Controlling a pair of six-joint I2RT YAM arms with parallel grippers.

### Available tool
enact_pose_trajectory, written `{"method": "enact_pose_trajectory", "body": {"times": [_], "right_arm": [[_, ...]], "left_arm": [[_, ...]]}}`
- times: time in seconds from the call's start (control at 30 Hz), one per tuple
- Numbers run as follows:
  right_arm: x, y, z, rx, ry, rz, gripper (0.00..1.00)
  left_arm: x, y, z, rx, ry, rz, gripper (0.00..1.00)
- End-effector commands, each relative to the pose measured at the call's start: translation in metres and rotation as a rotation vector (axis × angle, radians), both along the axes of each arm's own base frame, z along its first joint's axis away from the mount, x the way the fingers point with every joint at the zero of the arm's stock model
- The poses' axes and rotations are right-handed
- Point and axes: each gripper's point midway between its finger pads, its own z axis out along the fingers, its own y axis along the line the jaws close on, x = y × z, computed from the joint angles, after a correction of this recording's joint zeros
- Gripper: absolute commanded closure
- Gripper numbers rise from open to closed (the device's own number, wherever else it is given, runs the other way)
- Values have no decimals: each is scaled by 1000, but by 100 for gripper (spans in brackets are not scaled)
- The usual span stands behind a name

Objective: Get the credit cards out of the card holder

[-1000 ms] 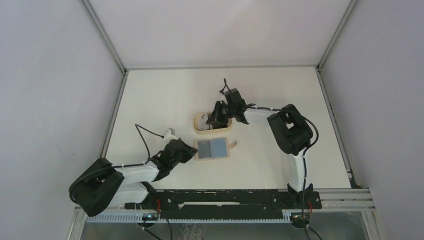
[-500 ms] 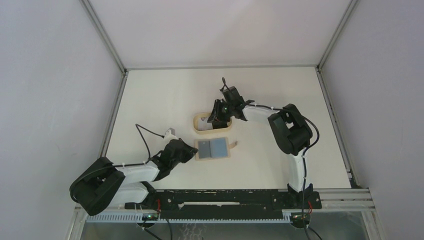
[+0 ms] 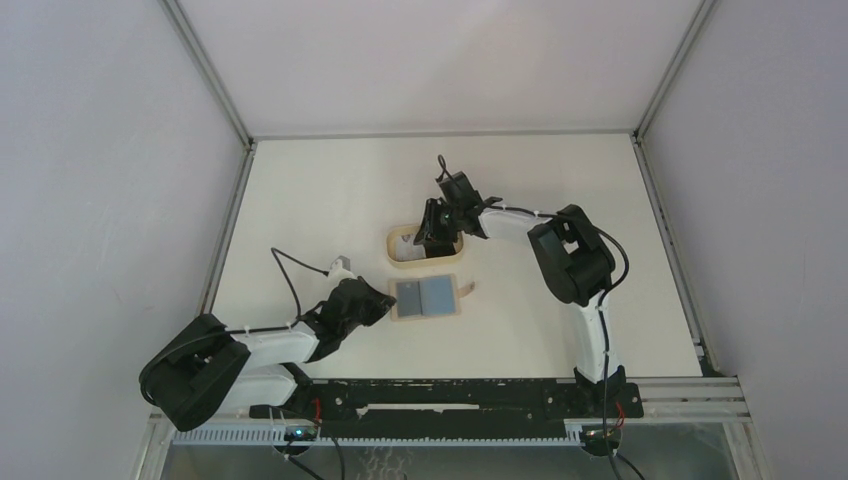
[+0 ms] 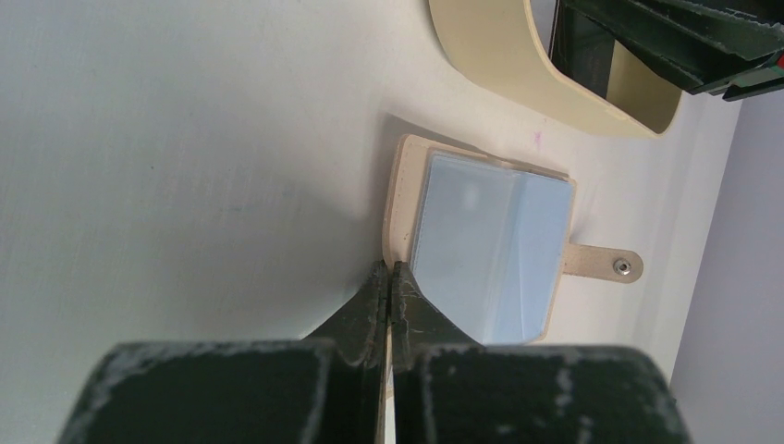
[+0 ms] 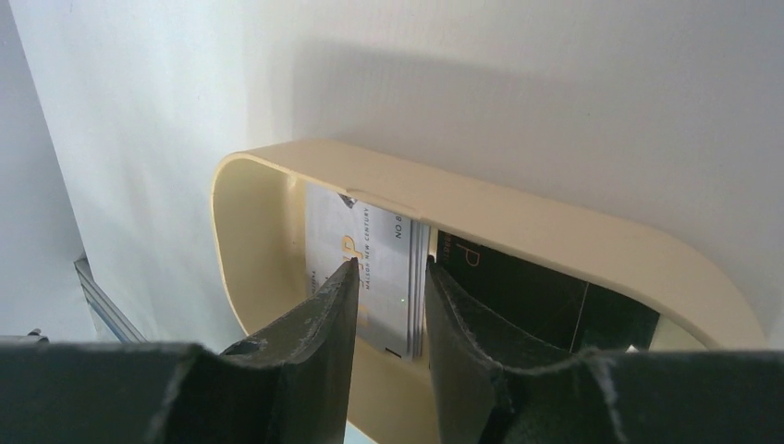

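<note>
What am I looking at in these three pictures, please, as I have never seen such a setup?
Two robot arms are bolted at the near edge of a table. One picture looks down from above. The other two come from a camera on each wrist, so each shows its own tool. On the table lie an open tan wallet, grey-blue inside facing up, and a beige tray. The left tool is shut, its tip at the wallet's edge. The right tool hangs open over the tray, where a white card and a black card sit. The left tool seems to hold the wallet's edge, the right one nothing.
</note>
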Motion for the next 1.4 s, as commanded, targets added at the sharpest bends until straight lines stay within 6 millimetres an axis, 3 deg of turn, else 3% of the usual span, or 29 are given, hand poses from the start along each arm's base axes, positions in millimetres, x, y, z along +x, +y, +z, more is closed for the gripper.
{"method": "enact_pose_trajectory", "body": {"times": [0.0,0.27,0.43,0.53,0.73,0.83,0.93,1.03,1.17,1.37], "right_arm": [[10,7,8,-10,-50,12,59],[8,-6,1,-84,-59,16,59],[9,-7,7,-83,-78,26,59],[12,5,34,-22,-151,71,58],[5,16,126,98,-341,131,51],[-11,13,156,123,-395,145,45],[-38,12,169,137,-418,180,36],[-72,14,154,112,-381,224,35],[-109,18,115,39,-320,255,35],[-145,22,73,49,-211,272,36]], "left_arm": [[-60,49,-66,250,252,-44,100],[-61,49,-67,252,254,-48,100],[-60,49,-67,250,252,-47,100],[-59,48,-65,247,247,-49,100],[-53,43,-49,224,192,-66,100],[-42,37,-25,212,122,-83,100],[-35,39,0,227,69,-89,100],[-28,37,22,243,31,-96,100],[-25,32,35,235,24,-114,100],[-17,25,68,212,-24,-118,100]]}}
